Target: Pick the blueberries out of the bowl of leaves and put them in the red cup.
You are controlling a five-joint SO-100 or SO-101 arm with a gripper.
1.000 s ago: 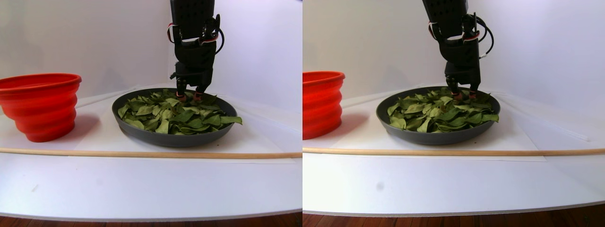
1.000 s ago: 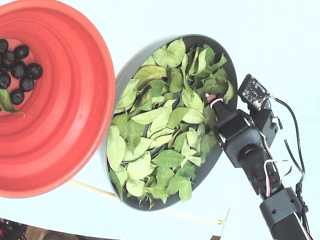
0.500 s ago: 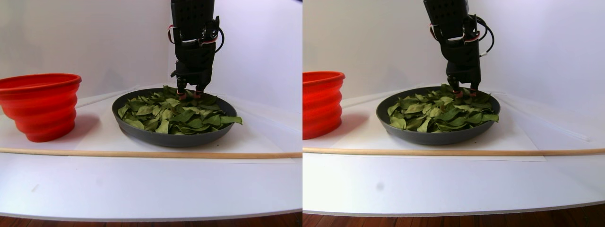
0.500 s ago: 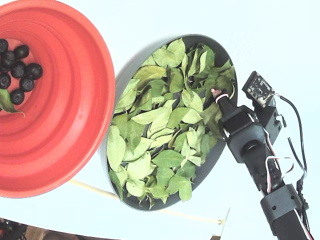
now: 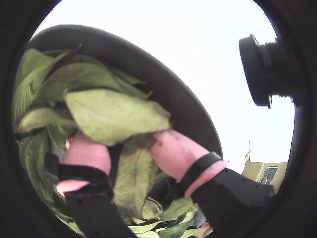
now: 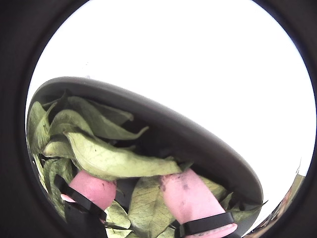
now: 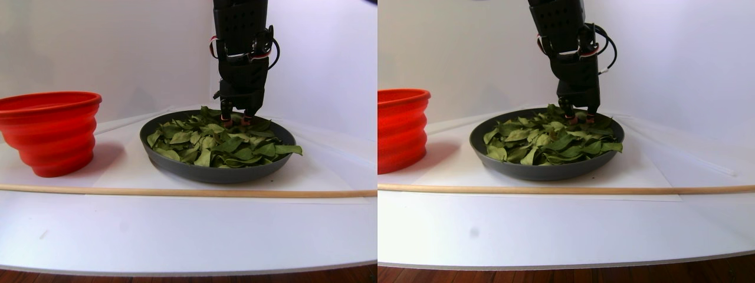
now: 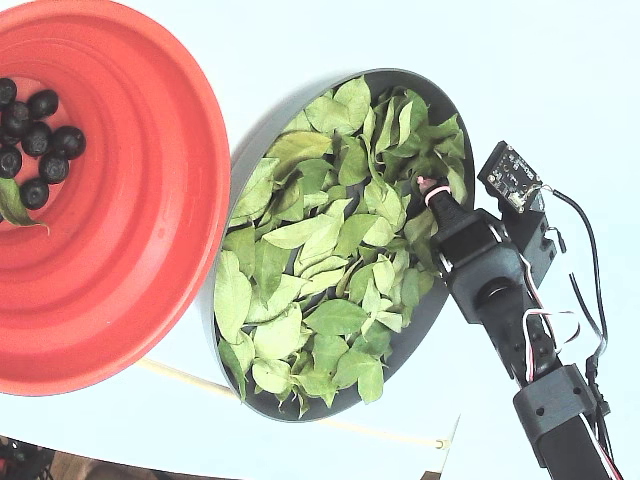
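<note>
The dark grey bowl [image 8: 428,88] [image 7: 218,173] is heaped with green leaves [image 8: 320,260]. No blueberries show among them. Several blueberries [image 8: 40,135] lie in the red cup [image 8: 150,200] [image 7: 50,132], beside one stray leaf [image 8: 10,205]. My gripper [image 8: 430,188] [image 7: 236,118] points down at the bowl's right edge in the fixed view, its tips in the leaves. Both wrist views show my gripper [image 5: 126,148] [image 6: 138,186] open, pink fingertips [image 5: 86,151] apart, a leaf [image 5: 114,114] lying across them and more leaves in the gap. No berry shows between them.
A thin wooden stick [image 7: 177,191] [image 8: 190,378] lies across the white table in front of bowl and cup. The cup stands close to the bowl's left side in the fixed view. A small circuit board [image 8: 512,180] juts from the arm, and the table's front edge [image 7: 177,268] is near.
My gripper has shifted slightly toward the bowl's rim. Leaves near its tips have stirred. The berries in the cup have not moved.
</note>
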